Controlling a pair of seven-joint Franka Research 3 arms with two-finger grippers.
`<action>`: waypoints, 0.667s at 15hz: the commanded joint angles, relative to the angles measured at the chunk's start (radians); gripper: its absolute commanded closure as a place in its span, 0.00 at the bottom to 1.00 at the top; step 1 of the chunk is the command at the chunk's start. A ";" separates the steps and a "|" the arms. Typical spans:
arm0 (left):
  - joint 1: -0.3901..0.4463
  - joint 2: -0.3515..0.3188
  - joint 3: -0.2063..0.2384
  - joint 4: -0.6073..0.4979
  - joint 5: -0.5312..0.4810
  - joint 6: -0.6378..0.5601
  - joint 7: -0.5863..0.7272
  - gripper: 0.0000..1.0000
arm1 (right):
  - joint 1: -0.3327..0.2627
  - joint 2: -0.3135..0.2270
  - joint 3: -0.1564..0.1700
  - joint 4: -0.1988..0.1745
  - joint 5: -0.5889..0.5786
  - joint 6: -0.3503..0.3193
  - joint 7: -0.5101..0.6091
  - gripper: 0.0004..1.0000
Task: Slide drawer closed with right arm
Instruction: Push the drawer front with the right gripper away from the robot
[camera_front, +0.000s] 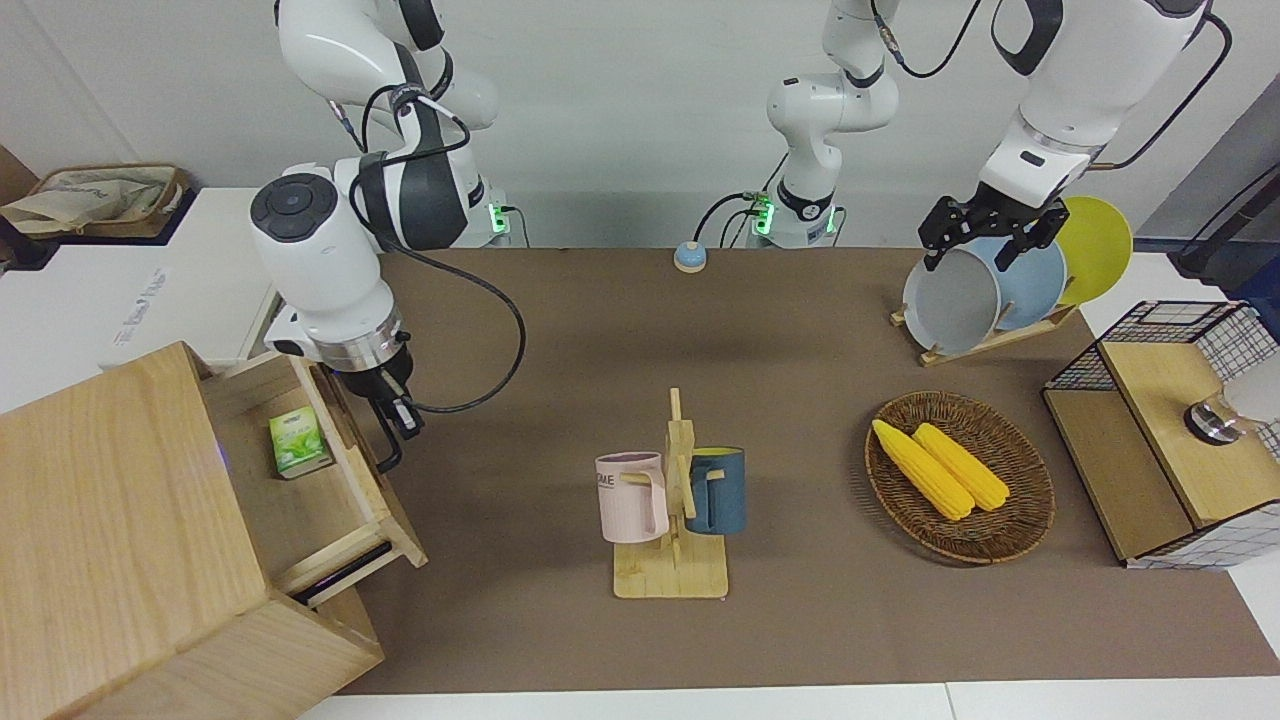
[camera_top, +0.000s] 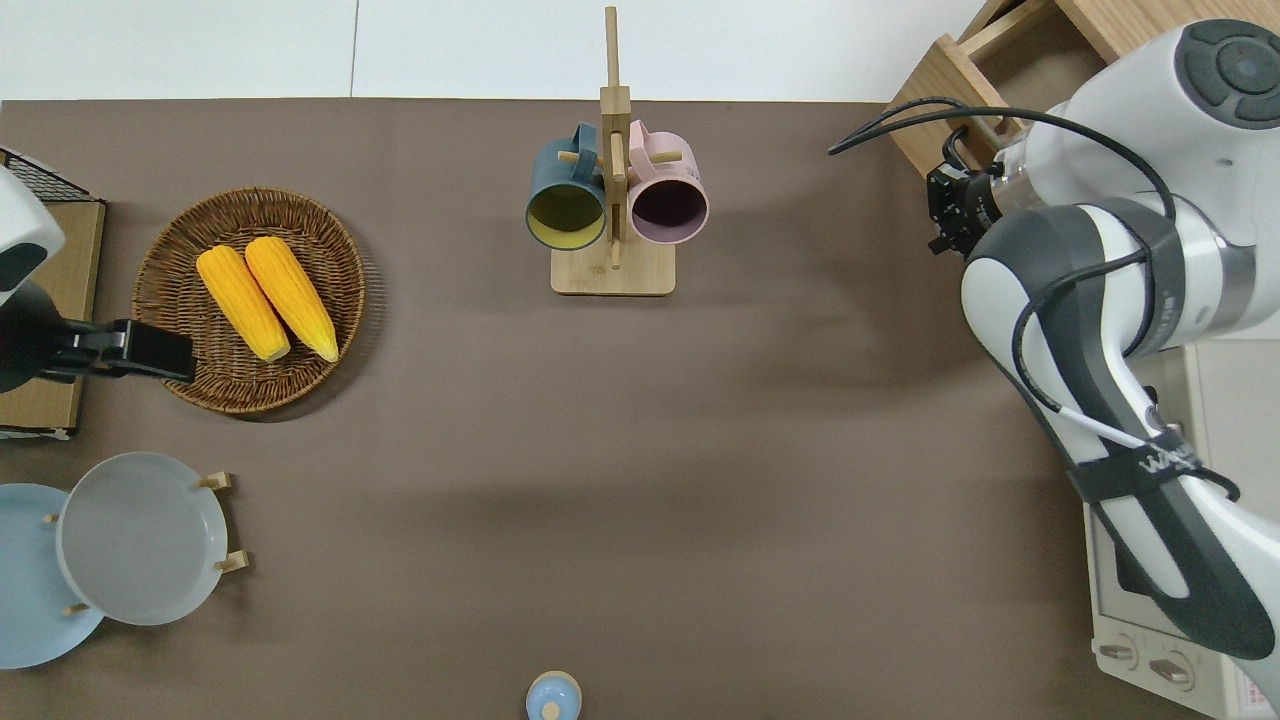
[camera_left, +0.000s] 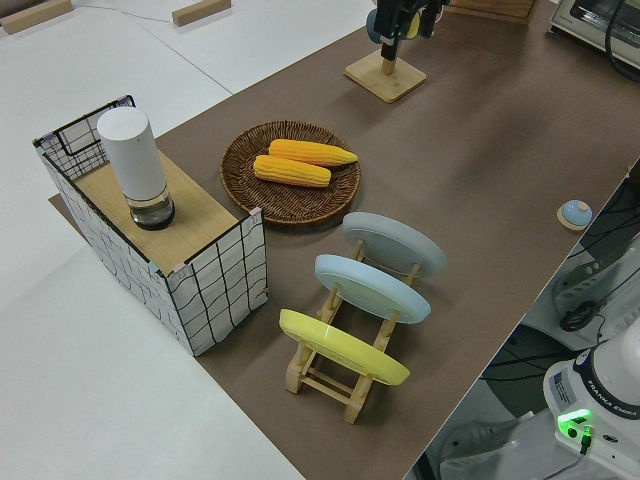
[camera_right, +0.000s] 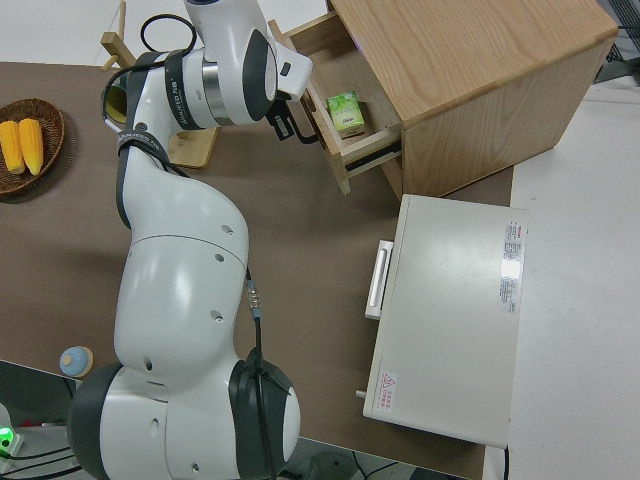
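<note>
Protruding partway from the cabinet (camera_front: 120, 530) at the right arm's end of the bench (camera_front: 800, 330), the drawer (camera_front: 310, 490) holds a green carton (camera_front: 293, 442). Right end effector (camera_front: 395, 425) touches its black handle (camera_front: 385, 452); finger state unclear. Left arm is parked.

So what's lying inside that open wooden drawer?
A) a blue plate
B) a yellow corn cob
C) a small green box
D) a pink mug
C: a small green box lies in the drawer, which is still partly open; the right arm's tool is at the drawer's front panel.
</note>
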 joint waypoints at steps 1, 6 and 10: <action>0.005 0.011 -0.007 0.026 0.017 -0.020 0.010 0.01 | -0.054 0.032 0.019 0.040 0.006 0.010 -0.081 1.00; 0.005 0.011 -0.007 0.026 0.017 -0.020 0.010 0.01 | -0.106 0.048 0.048 0.057 0.011 0.012 -0.124 1.00; 0.005 0.011 -0.007 0.026 0.017 -0.020 0.010 0.01 | -0.127 0.053 0.051 0.060 0.011 0.012 -0.162 1.00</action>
